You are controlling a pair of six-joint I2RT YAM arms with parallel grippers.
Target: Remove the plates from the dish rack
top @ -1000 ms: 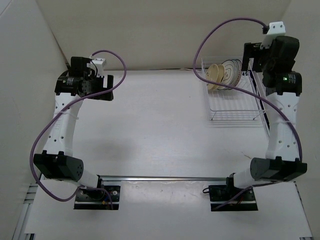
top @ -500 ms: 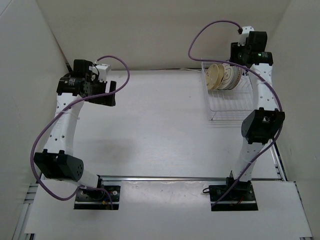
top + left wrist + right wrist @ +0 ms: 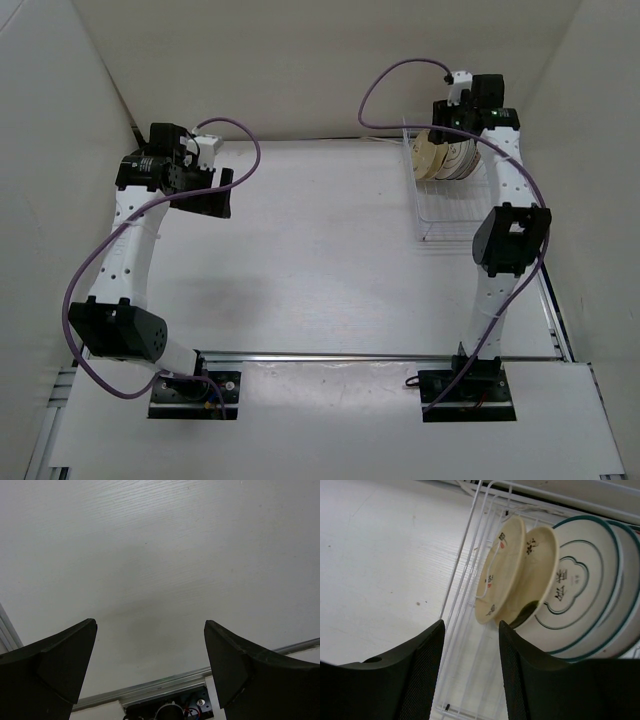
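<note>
The white wire dish rack (image 3: 448, 205) stands at the back right of the table. Plates stand on edge at its far end. In the right wrist view two small tan plates (image 3: 500, 575) lean together at the left of the row. Behind them are a white plate with dark rings (image 3: 580, 587) and a second ringed rim (image 3: 626, 610). No orange centre shows. My right gripper (image 3: 471, 625) is open and empty. It hangs above the rack's wires (image 3: 462, 580), just short of the tan plates and apart from them. My left gripper (image 3: 150, 625) is open and empty over bare table at the back left (image 3: 215, 190).
White walls close in behind and on both sides, and the rack sits near the right one. A purple cable (image 3: 395, 75) loops above the rack's far end. A metal rail (image 3: 330, 355) and the arm bases lie along the near edge.
My right arm has swung from the rack's right side to its far end, so the gripper now hangs over the plates. The left gripper has shifted slightly toward the near edge.
</note>
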